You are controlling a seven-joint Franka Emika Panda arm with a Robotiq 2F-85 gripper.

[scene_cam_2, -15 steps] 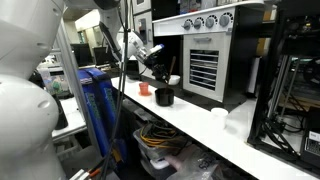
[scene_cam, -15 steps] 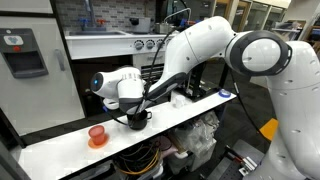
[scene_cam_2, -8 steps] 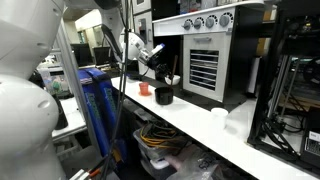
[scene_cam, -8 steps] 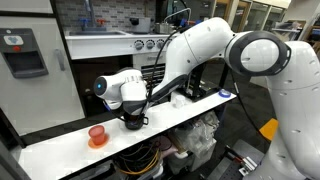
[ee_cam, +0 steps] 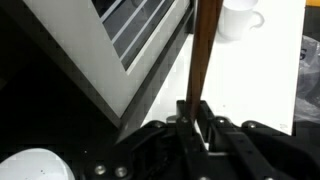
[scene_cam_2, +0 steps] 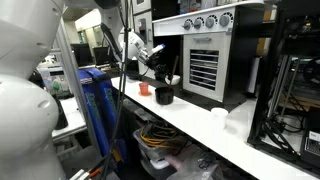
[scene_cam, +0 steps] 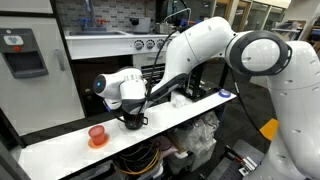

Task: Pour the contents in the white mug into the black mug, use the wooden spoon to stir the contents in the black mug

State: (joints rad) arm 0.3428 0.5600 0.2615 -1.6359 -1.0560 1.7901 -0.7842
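In an exterior view, the gripper (scene_cam: 133, 111) hung directly over the black mug (scene_cam: 135, 122). The mug stood on the white counter (scene_cam: 60, 148) close to its front edge, and the orange-red cup (scene_cam: 97, 134) sat nearby toward the counter's end. The spoon was too thin to make out there.

In the opposite exterior view, the black mug (scene_cam_2: 164, 97) again sat under the gripper (scene_cam_2: 160, 80), with the orange-red cup (scene_cam_2: 145, 89) just behind it.

In the wrist view, the jaws were all but closed, pinching the handle of the wooden spoon (ee_cam: 205, 50), which ran straight out from between them. The white mug (ee_cam: 238, 18) stood upright farther along the counter, well apart from the spoon. The spoon's bowl probably reached into the black mug, though no view showed this clearly.

The step in hand looked like stirring. Done well, it would call for a firm pinch, an upright handle and small circles kept inside the rim. That way the spoon would not lever the mug toward the counter's front edge or into the orange-red cup.
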